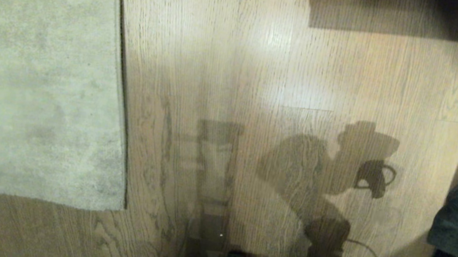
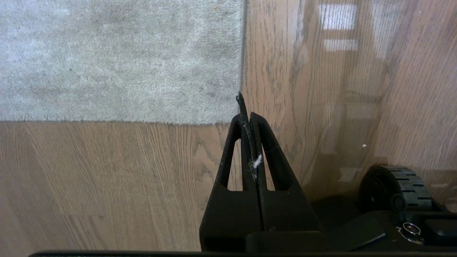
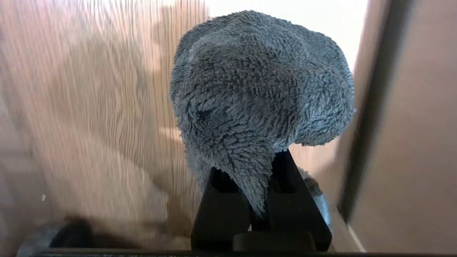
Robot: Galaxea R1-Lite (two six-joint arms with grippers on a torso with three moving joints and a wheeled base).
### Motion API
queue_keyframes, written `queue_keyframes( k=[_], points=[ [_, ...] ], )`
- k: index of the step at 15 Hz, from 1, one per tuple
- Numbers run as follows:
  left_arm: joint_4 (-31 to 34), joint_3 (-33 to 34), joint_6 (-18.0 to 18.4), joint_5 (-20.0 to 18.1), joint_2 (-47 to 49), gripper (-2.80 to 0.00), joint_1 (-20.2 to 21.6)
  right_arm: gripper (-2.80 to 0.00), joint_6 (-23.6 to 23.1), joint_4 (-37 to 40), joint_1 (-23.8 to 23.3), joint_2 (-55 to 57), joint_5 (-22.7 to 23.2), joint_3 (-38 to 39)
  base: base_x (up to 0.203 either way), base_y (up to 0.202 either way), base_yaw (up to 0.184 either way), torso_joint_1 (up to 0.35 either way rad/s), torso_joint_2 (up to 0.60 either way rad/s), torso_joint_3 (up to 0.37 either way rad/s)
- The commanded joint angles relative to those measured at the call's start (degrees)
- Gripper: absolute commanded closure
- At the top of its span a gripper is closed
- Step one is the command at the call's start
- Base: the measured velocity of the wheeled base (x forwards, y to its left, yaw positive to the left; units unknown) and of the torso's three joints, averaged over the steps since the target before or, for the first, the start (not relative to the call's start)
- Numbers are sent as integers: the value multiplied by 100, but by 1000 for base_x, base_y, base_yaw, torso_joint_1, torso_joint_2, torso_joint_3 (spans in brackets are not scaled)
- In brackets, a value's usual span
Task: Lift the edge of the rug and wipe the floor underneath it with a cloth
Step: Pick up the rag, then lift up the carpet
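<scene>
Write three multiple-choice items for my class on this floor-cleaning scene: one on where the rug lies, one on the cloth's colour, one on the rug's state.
1. In the head view, where does the pale grey-beige short-pile rug lie?
A. left side
B. right side
C. centre

2. What colour is the fluffy fabric cloth held in the right gripper?
A. pink
B. dark grey
C. white

3. What state is the straight rug edge in?
A. folded back
B. lifted by a gripper
C. lying flat on the light brown oak-look wood floor

Answers:
1 A: the rug fills the head view's left, with floor to its right.
2 B: the right wrist view shows dark grey pile bunched above the closed fingers.
3 C: the border and corner rest on the planks; the shut left gripper hangs empty near the corner.
</scene>
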Motion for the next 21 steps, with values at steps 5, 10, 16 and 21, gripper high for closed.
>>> queue_keyframes(
  k=[5,10,16,21],
  points=[
    [-4,0,-6,2,0,0,1,0,108,3585,6,-2466,-1719,53,0,0,0,0,0,0],
    [-4,0,-6,2,0,0,1,0,72,4206,6,-2460,-1987,59,0,0,0,0,0,0],
    [-4,0,-6,3,0,0,1,0,116,4197,6,-2460,-1996,59,0,0,0,0,0,0],
    [-4,0,-6,2,0,0,-6,0,116,4197,6,-2451,-1996,59,0,0,0,0,0,0]
  ],
)
